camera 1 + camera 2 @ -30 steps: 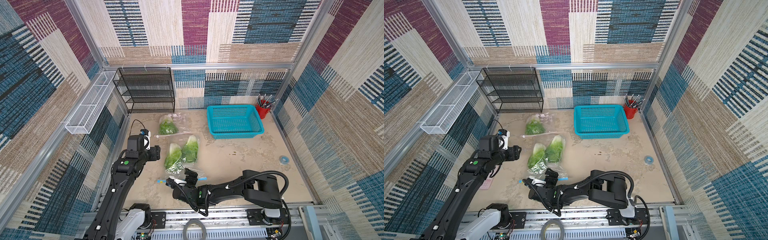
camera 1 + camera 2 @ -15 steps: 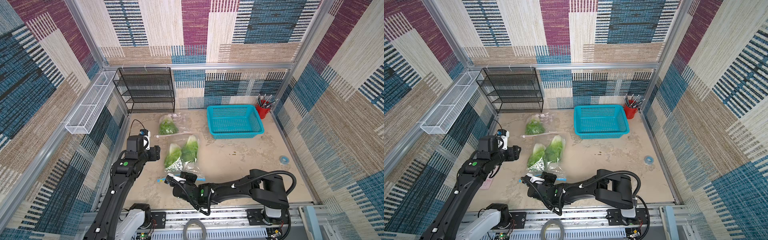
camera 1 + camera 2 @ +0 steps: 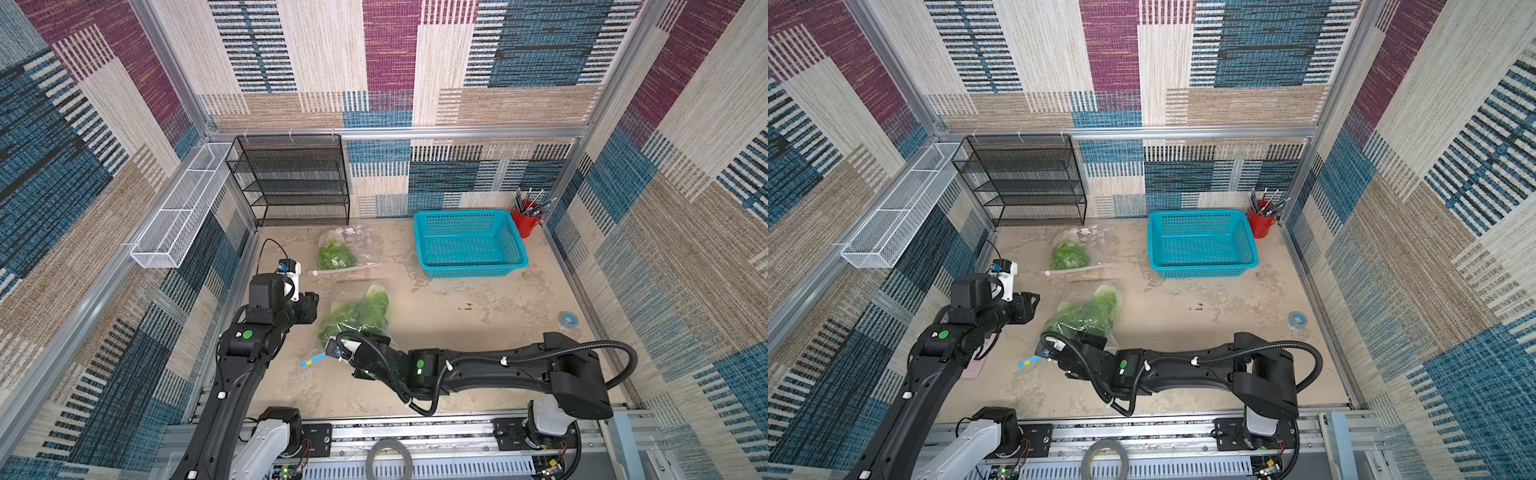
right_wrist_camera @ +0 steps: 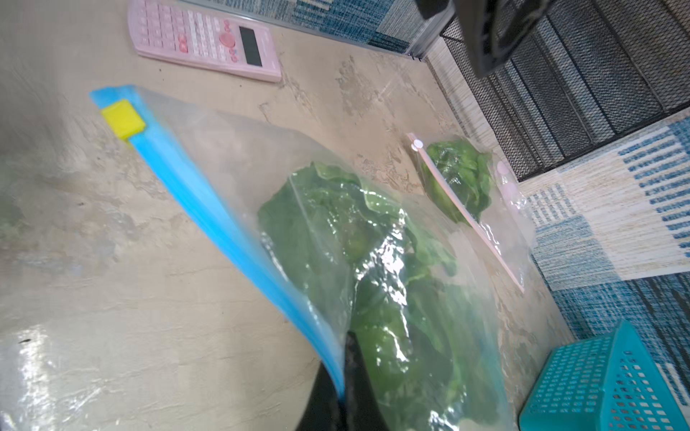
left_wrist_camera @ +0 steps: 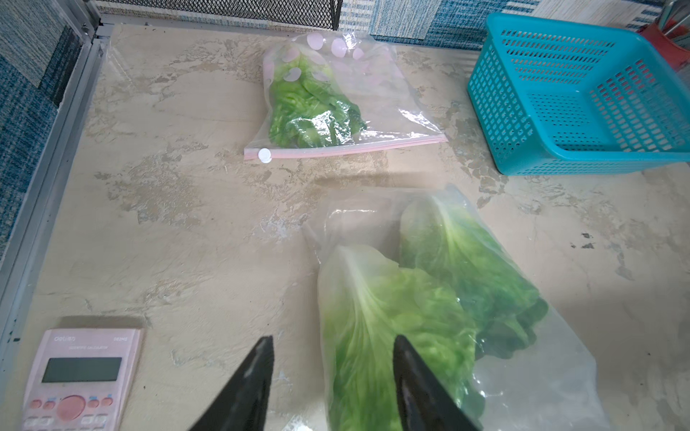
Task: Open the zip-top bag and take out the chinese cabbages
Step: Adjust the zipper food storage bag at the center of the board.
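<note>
Right wrist view: right gripper (image 4: 345, 358) clamped on the blue seal strip (image 4: 209, 209) of the clear zip-top bag (image 4: 239, 149), leafy green chinese cabbages (image 4: 336, 239) inside. Opening step, I judge; farther off, the empty, parted left gripper (image 5: 334, 341) should next take the yellow slider (image 4: 122, 120).

A pink calculator (image 5: 80, 377), lying toward 8 o'clock on the table (image 5: 209, 231) as seen from above, carries the only legible print. The brand "deli" and the mark "082MS" sit above its display, over a fainter line that appears to read "SCIENTIFIC CALCULATOR". The key legends are too small to read.
</note>
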